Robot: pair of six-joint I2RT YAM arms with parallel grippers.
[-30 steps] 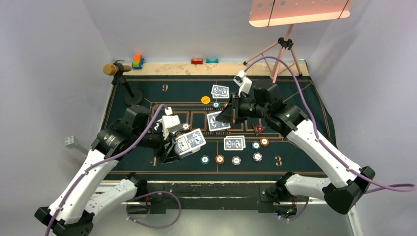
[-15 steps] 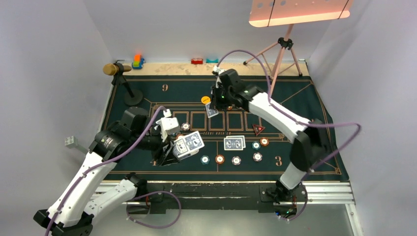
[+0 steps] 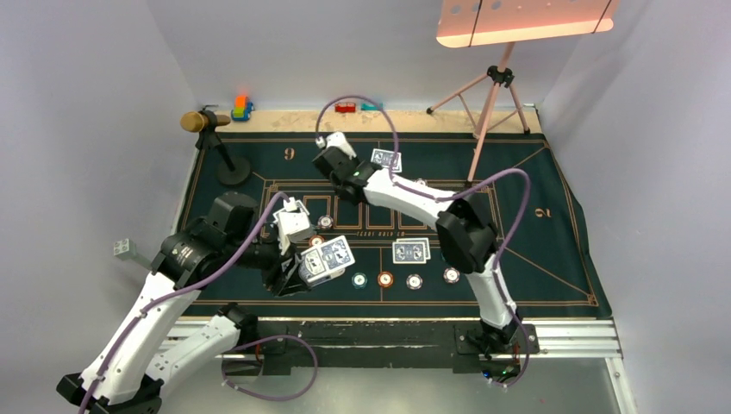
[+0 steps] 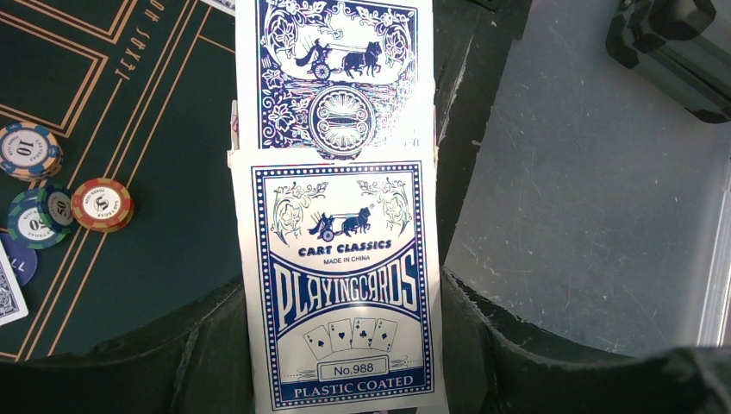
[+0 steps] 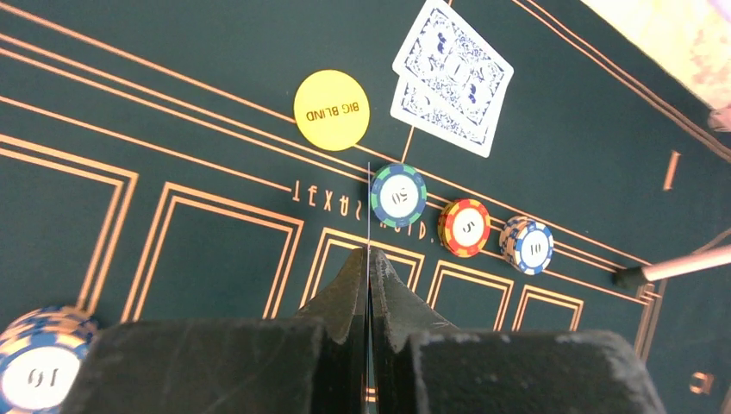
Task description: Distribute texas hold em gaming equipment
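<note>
Two grips. Near-left of the green mat: left gripper still clamps the glossy rectangular card pack. My right gripper has swung toward its far-left, pinching a thin card edge-on.

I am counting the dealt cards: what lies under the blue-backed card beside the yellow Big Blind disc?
A second blue-backed card, shifted so only one edge strip shows. The rest is covered by the top card; whether more cards hide beneath cannot be seen.
</note>
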